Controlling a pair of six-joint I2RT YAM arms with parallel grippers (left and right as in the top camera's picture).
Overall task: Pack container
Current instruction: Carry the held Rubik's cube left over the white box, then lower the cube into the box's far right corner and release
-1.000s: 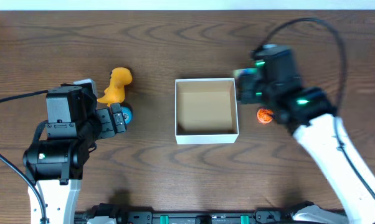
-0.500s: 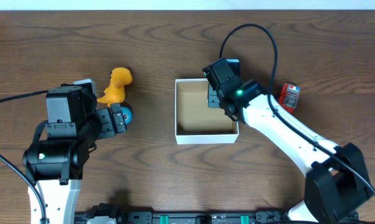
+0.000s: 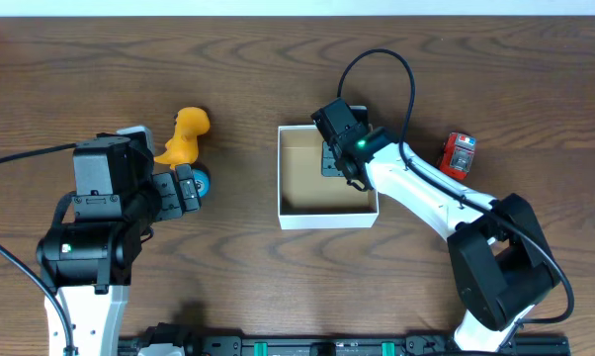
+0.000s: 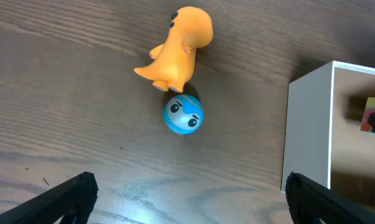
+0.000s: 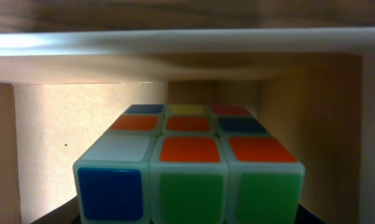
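Observation:
The container (image 3: 327, 219) is a white square box with a tan inside, at mid-table. My right gripper (image 3: 335, 153) reaches into its far middle part and is shut on a colour-tiled puzzle cube (image 5: 187, 168). The cube sits low inside the box walls (image 5: 175, 43); whether it touches the floor I cannot tell. My left gripper (image 4: 187, 208) is open and empty above the table, left of the box wall (image 4: 306, 124). A blue face ball (image 4: 184, 115) and an orange dinosaur (image 4: 175, 50) lie ahead of it.
The dinosaur (image 3: 184, 136) and the ball (image 3: 201, 180) lie left of the box, close to my left gripper (image 3: 187, 188). A small red toy (image 3: 459, 153) lies on the table right of the box. A black cable loops above the right arm.
My right arm has swung left from beside the box and gone down into it with the cube. The red toy is now uncovered. The left arm has not moved.

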